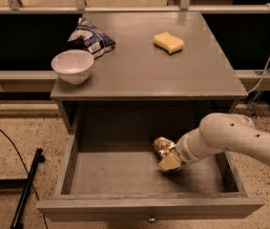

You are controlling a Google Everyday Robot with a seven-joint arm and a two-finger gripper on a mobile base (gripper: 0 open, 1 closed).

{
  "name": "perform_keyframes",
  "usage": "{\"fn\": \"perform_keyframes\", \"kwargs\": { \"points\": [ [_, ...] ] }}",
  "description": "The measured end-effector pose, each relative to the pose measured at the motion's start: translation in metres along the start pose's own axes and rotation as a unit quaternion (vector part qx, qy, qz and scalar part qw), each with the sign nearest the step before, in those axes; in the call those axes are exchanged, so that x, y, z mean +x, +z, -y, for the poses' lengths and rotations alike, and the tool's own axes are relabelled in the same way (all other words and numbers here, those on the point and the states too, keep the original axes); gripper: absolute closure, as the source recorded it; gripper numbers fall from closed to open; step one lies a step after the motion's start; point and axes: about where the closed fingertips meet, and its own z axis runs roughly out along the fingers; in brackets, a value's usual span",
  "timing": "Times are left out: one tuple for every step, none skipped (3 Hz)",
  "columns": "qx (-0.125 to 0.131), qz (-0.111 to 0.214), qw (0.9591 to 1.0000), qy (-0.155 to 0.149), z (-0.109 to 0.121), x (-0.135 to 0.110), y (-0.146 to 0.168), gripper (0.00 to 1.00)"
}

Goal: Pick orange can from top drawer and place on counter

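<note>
Found the top drawer (125, 207) pulled out across the lower half of the frame, knob (150, 219) at the bottom edge. Counted the opening step as done.

Located the orange can (162, 146) inside the drawer, right of centre, lying tilted on its side, not upright.

Located the gripper (171, 162) down in the drawer at the can's lower-right end, touching or overlapping it, white arm (230, 137) reaching in from the right edge of the frame. Cannot tell the grip state: unable to confirm wide, narrow or clamped on the can from this angle. Cannot tell the can lifted or resting; judged it resting on the drawer floor.

Checked the counter (139, 75) in the upper half of the frame. Noted white bowl (72, 66) at the left front corner, blue-and-white snack bag (90, 37) just behind it, yellow sponge (169, 42) toward the upper right. Saw no can up there, so marked placement as not yet done.

Judged progress: reach made, grasp in hand or about to be. Left to do: secure the can, raise it clear of the drawer walls and the counter's front edge, carry it up, set it down on the counter's middle away from bowl and sponge.
</note>
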Motion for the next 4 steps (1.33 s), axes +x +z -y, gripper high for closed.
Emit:
{"fn": "perform_keyframes", "kwargs": {
  "points": [
    [-0.009,0.021,0.9997,0.006,0.0,-0.01,-0.002,0.64],
    [-0.065,0.099,0.9929,0.009,-0.014,-0.033,-0.035,0.95],
    [-0.123,0.191,0.9738,-0.02,-0.038,-0.062,-0.103,1.0],
    [-0.13,0.215,0.9648,-0.078,-0.04,-0.062,-0.169,1.0]
  ]
}}
